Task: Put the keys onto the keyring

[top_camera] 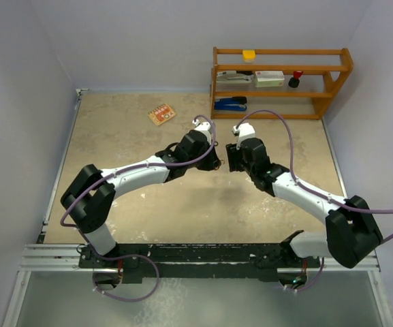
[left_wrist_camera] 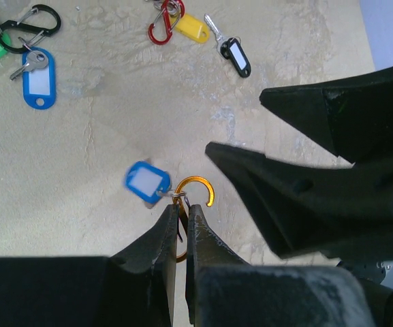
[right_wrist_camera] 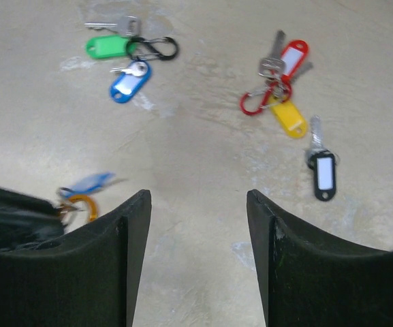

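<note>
In the left wrist view my left gripper (left_wrist_camera: 181, 206) is shut on the orange keyring (left_wrist_camera: 195, 184), a C-shaped hook held above the table. A key with a blue tag (left_wrist_camera: 146, 182) hangs from that ring. My right gripper (right_wrist_camera: 198, 194) stands open with nothing between its fingers, close beside the left one (top_camera: 213, 162). Its black fingers (left_wrist_camera: 278, 191) fill the right of the left wrist view. More keys lie on the table: a blue-tagged one (right_wrist_camera: 129, 80), a green-tagged one (right_wrist_camera: 107, 46), a red-tagged one (right_wrist_camera: 293, 58), a yellow-tagged one (right_wrist_camera: 288, 117) and a black-tagged one (right_wrist_camera: 323, 174).
A black clip (right_wrist_camera: 154, 48) lies by the green and blue tags, and a red clip (right_wrist_camera: 254, 102) by the red and yellow tags. A wooden shelf (top_camera: 281, 82) stands at the back right. An orange card (top_camera: 161, 114) lies at the back of the table.
</note>
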